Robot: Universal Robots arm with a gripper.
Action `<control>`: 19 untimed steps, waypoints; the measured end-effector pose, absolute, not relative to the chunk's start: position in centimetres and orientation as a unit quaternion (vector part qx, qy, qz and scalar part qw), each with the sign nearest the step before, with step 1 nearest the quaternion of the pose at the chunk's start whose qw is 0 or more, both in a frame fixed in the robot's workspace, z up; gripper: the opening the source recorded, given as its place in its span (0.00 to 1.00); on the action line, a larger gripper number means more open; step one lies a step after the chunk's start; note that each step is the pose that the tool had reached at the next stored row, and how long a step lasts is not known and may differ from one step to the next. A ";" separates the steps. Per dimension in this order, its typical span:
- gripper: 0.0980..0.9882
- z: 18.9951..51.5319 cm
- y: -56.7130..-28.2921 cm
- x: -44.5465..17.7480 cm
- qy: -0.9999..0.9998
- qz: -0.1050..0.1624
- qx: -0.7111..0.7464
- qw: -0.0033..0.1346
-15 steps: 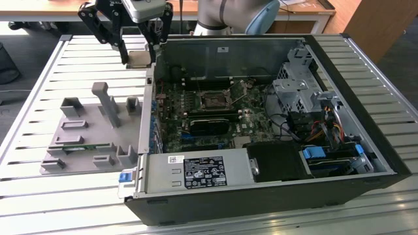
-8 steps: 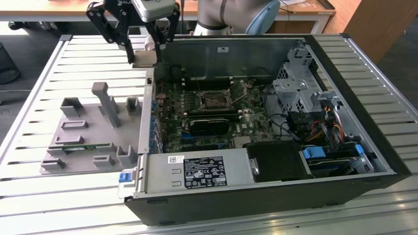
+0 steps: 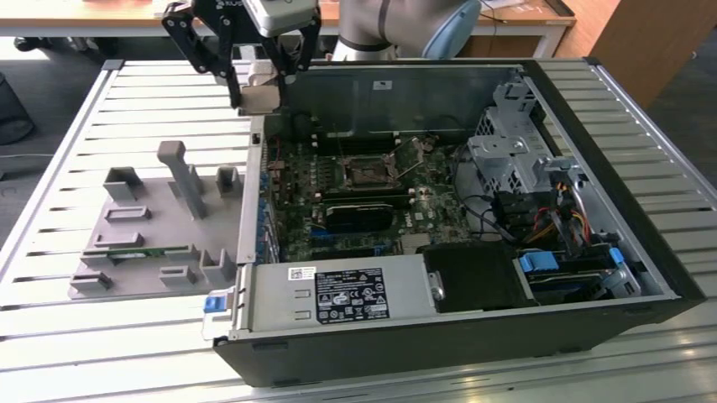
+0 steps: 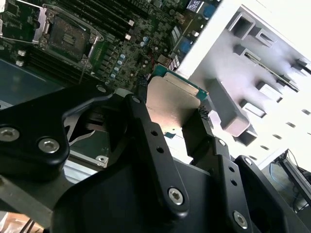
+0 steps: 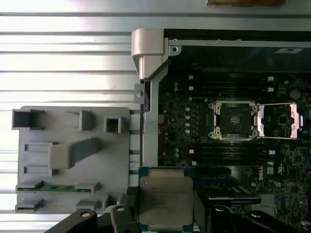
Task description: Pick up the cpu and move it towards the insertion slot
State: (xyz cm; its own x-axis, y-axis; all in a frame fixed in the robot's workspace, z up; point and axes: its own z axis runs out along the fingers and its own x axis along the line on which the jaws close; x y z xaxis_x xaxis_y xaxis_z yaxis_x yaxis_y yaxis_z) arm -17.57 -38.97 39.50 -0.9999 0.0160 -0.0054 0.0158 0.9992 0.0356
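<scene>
Pinching the cpu (image 5: 166, 201), the claw (image 5: 165, 213) hangs above the case wall (image 5: 148, 121); insertion slot (image 5: 235, 120) sits uncovered.

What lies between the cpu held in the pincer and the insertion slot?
In the first wrist view, motherboard with small components and the left ends of black memory slots separates the cpu from the insertion slot.

The cpu (image 5: 166, 201), square, silvery top, green rim, is held aloft and well apart from the insertion slot (image 5: 233, 120), which lies open on the motherboard.
</scene>
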 end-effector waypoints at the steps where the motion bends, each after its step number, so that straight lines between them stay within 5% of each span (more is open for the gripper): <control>1: 0.49 39.5 -39.0 -17.4 1.000 0.018 0.008 0.003; 19: 0.49 39.5 -38.2 -15.2 1.000 0.018 0.008 0.003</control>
